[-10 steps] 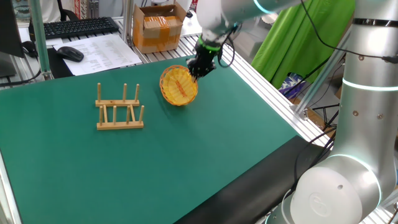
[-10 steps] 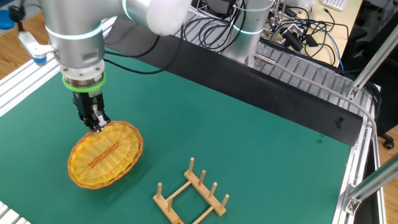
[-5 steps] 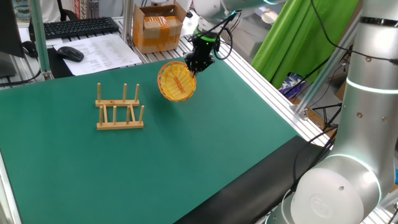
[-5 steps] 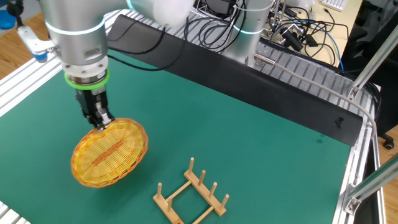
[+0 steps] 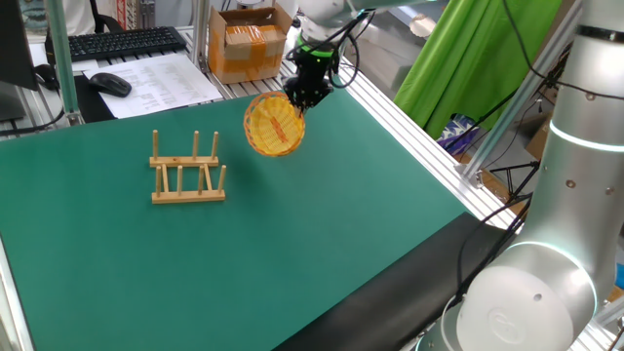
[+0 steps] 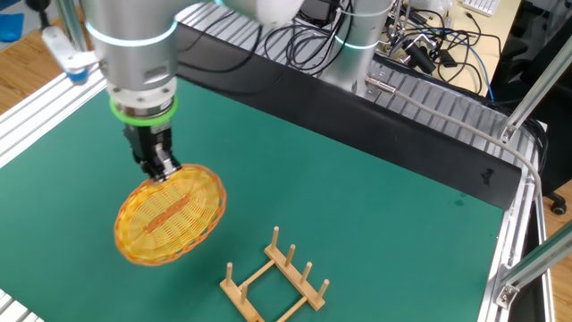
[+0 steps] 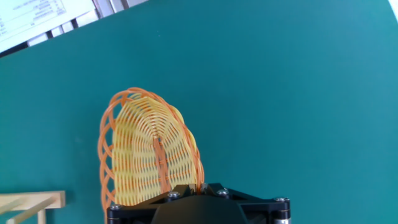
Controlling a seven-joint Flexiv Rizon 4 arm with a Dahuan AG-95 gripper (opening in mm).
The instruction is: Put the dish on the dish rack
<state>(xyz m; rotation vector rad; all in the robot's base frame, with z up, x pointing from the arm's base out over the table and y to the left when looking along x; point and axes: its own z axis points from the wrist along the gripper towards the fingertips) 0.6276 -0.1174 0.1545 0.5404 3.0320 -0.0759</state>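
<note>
— Hand view: where did we see the dish?
— Tilted clear of the green table, its rim pinched in our gripper, with the dish rack well apart to its left.

Two raised fixed views, opposite sides, sharing mat (hand view straight down)

The dish is held tilted above the surface by its upper rim in the fingers, well apart from the dish rack standing on the surface.
</note>
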